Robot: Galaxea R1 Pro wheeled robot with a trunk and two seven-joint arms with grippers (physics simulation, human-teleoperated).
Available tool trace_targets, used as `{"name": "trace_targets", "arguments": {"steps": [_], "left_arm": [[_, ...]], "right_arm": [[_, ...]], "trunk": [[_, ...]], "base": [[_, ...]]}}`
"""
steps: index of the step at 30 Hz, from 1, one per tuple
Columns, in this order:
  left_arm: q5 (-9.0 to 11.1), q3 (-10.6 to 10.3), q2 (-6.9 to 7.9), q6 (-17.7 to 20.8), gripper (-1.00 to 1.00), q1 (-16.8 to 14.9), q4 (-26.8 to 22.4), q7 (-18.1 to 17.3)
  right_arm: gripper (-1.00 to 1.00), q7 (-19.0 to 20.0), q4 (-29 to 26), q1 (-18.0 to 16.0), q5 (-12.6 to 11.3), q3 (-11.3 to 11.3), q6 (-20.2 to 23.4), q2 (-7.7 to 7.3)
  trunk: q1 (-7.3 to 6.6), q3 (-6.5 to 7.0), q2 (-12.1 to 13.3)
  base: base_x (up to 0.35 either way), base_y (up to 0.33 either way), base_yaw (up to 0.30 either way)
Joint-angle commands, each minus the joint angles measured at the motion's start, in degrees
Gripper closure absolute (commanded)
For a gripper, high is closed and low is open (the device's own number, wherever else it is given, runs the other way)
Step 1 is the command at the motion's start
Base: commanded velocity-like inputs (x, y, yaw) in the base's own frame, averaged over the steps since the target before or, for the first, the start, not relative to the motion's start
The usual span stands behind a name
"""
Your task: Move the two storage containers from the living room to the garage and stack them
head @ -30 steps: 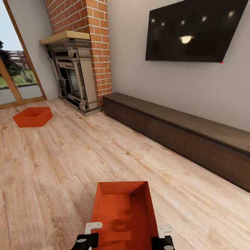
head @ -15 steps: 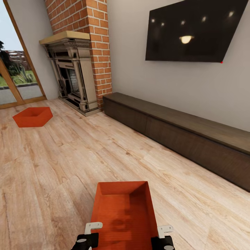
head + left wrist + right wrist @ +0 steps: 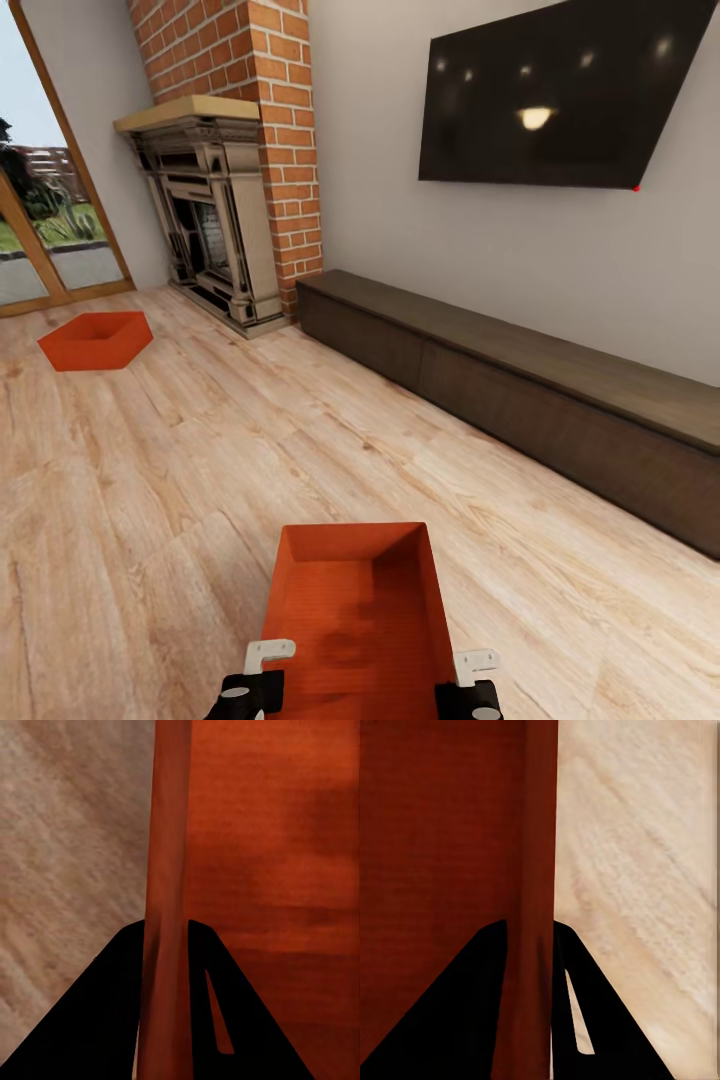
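Note:
I am in the living room, holding one orange-red storage container (image 3: 350,610) low in front of me over the wood-plank floor (image 3: 200,450). My left gripper (image 3: 264,660) is shut on its left wall, with the dark fingers (image 3: 112,1005) on either side of the wall (image 3: 169,832). In the same way, my right gripper (image 3: 470,664) is shut on the right wall (image 3: 538,832). The bin is empty. The second storage container (image 3: 96,340) sits on the floor at the far left, near the glass door.
A red-brick fireplace (image 3: 215,220) stands at the back left. A long low dark-brown cabinet (image 3: 520,390) runs along the right wall under a black TV (image 3: 560,95). A glass door (image 3: 50,230) is at the far left. Open floor lies between me and the far container.
The whole room has slid slightly down in the head view, so the camera has moved a little. The held container and both grippers keep their place in the view.

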Motion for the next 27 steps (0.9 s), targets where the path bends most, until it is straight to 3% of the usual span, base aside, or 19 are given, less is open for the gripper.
{"name": "trace_targets", "arguments": {"steps": [1, 27], "left_arm": [[0.0, -0.02, -0.02, 0.37, 1.0, 0.01, -0.1, 0.36], [0.0, 0.0, 0.03, 0.37, 1.0, 0.01, -0.11, 0.36]], "right_arm": [[1.0, -0.17, 0.03, -0.04, -0.4, 0.14, -0.17, -0.04], [1.0, -0.52, -0.06, -0.04, -0.31, 0.17, -0.13, -0.04]], "trunk": [[-0.24, 0.14, 0.4], [-5.95, 4.81, 10.83]], "base": [[0.0, 0.0, 0.0], [0.0, 0.0, 0.0]]}}
